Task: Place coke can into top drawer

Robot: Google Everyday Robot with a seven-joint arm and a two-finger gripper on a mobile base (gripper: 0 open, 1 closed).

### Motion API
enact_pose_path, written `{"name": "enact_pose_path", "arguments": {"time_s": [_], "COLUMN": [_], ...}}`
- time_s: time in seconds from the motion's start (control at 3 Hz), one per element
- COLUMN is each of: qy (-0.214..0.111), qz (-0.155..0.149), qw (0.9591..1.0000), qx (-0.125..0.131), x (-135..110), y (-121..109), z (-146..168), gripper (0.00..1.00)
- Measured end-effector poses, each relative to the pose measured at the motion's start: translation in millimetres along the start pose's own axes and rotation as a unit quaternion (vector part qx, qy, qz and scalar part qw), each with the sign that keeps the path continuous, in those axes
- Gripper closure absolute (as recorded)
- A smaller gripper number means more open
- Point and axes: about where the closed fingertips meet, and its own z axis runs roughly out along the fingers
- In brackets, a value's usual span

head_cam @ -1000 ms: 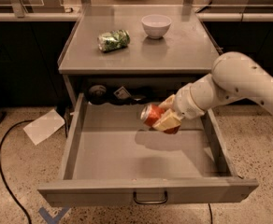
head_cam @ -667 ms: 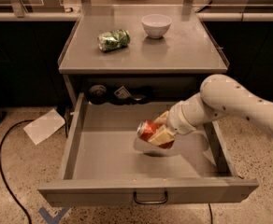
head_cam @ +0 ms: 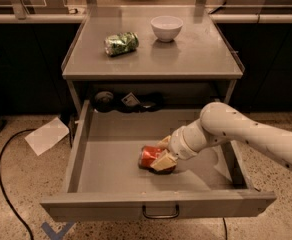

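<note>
Grey metal top drawer (head_cam: pixel 79 149), pulled well open, with my gripper (head_cam: pixel 161 154) reaching inside it, right of centre. My jaws are closed on the coke can (head_cam: pixel 148 157), which lies on its side low over the drawer floor; I cannot tell whether it touches the floor.

Risks, as I judge them:
- Released on its side, the can may roll toward the front panel.
- If it is not quite down, it may drop and bounce.
- On the way out, my arm could catch the right drawer wall.

Count: one coke can; one green-and-white can (head_cam: pixel 121 43) and one white bowl (head_cam: pixel 166 27) on the cabinet top (head_cam: pixel 196 59); one loop handle (head_cam: pixel 160 213); one sheet of paper (head_cam: pixel 47 135) on the floor.
</note>
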Motion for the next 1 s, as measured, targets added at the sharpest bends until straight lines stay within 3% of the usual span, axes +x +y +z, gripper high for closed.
{"name": "enact_pose_path", "arguments": {"time_s": [0.33, 1.0], "qy": [0.0, 0.0], "qz": [0.0, 0.0], "qw": [1.0, 1.0], "qx": [0.0, 0.0], "x": [-0.7, -0.7], "y": [0.1, 0.1], "z": [-0.9, -0.8], "gripper": [1.0, 0.58]}}
